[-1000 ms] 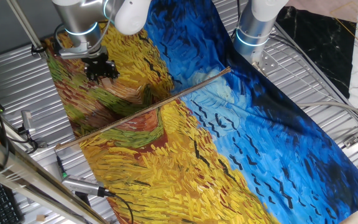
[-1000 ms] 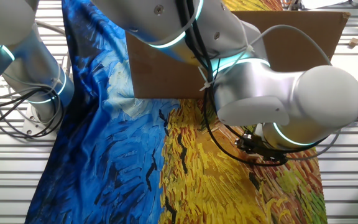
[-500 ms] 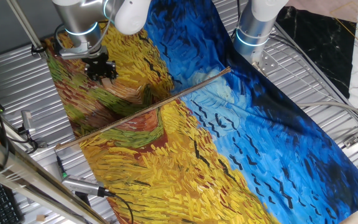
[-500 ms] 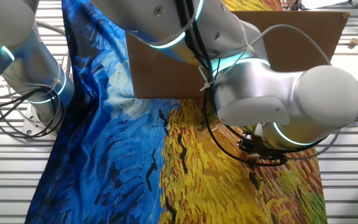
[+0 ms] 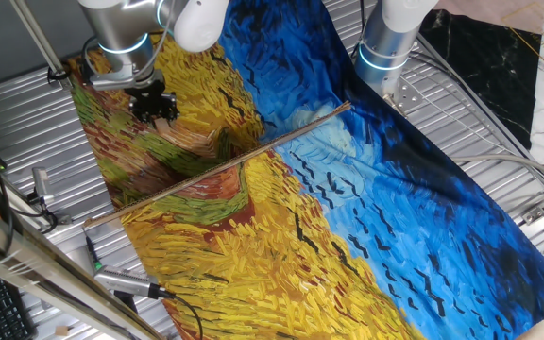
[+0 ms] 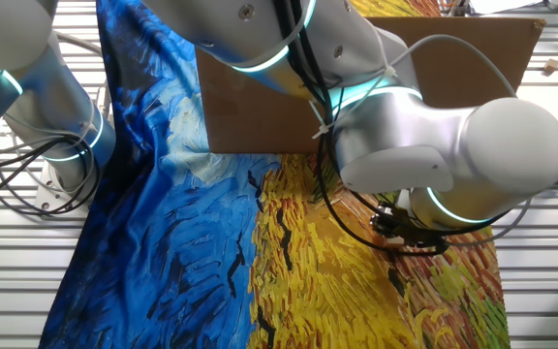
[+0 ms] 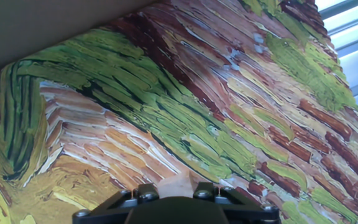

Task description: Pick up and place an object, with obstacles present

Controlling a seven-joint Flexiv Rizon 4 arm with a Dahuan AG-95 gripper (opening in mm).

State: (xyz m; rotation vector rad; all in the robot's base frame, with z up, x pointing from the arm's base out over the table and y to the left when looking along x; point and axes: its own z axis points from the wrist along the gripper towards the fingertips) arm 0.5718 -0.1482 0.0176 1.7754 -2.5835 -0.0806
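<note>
My gripper [image 5: 154, 106] hangs over the far left of the painted cloth, above its brown and green strokes. In the hand view the black fingers [image 7: 138, 196] sit at the bottom edge with the tiny pale tan cube [image 7: 180, 185] between them; the gripper [image 7: 178, 194] is shut on it. The cube cannot be made out in the fixed views. A brown cardboard sheet stands on edge diagonally across the cloth, right of and nearer than the gripper, apart from it. In the other fixed view the arm hides most of the gripper [image 6: 397, 229].
The painted cloth [image 5: 366, 236] covers a ribbed metal table [image 5: 26, 132]. A second arm's base [image 5: 385, 47] stands at the back right. In the other fixed view the brown cardboard sheet [image 6: 463, 58] shows behind the arm. Grey metal rods [image 5: 36, 42] and tools lie along the left edge.
The gripper has closed somewhat over the cloth. The cardboard sheet has not moved.
</note>
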